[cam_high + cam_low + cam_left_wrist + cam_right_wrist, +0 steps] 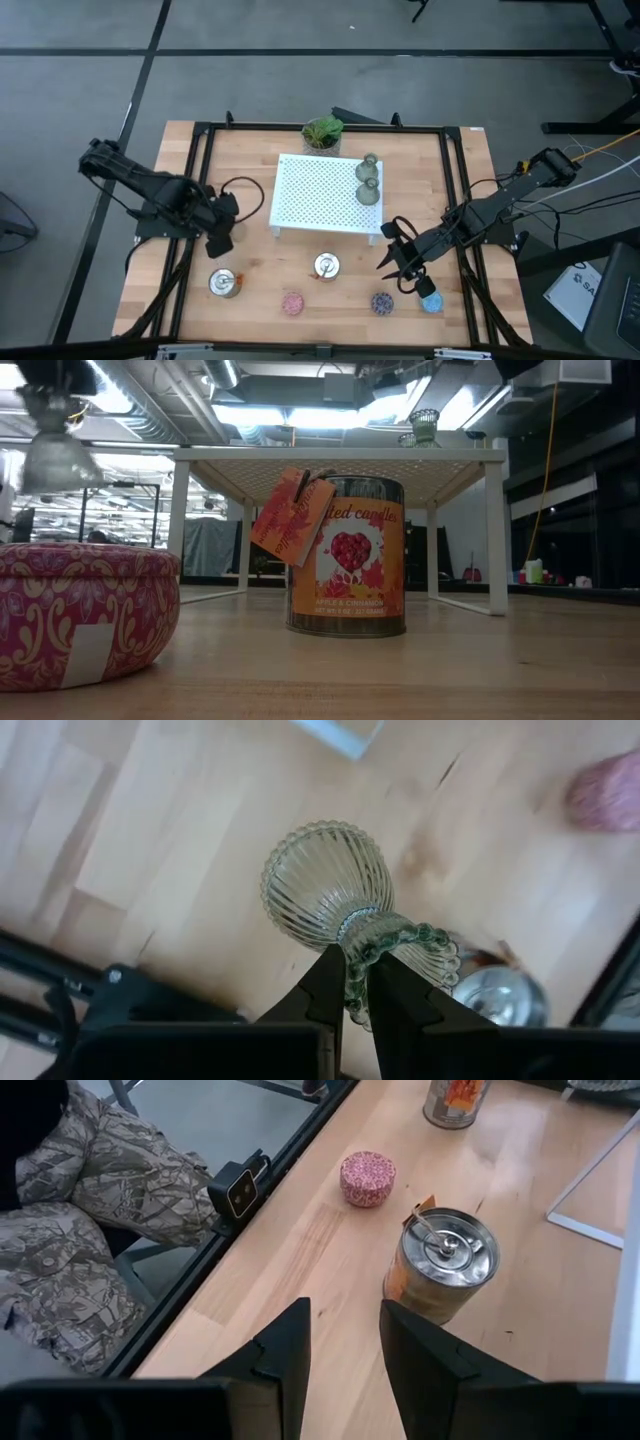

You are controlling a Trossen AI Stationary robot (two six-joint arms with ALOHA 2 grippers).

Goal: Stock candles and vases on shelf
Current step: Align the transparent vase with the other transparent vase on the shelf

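Left wrist view: the left hand (pixel 357 982) pinches a ribbed green vase (pixel 335 898) by its beaded rim, above the counter (pixel 180 830). The right hand (pixel 345 1335) hangs spread, apparently empty, a silver-tinned candle (pixel 442 1275) just ahead.

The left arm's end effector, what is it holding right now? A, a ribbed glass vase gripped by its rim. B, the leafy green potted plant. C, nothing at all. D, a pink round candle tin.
A: in the left wrist view the left end effector is shut on the beaded rim of the ribbed olive-green glass vase, held above the wooden tabletop.
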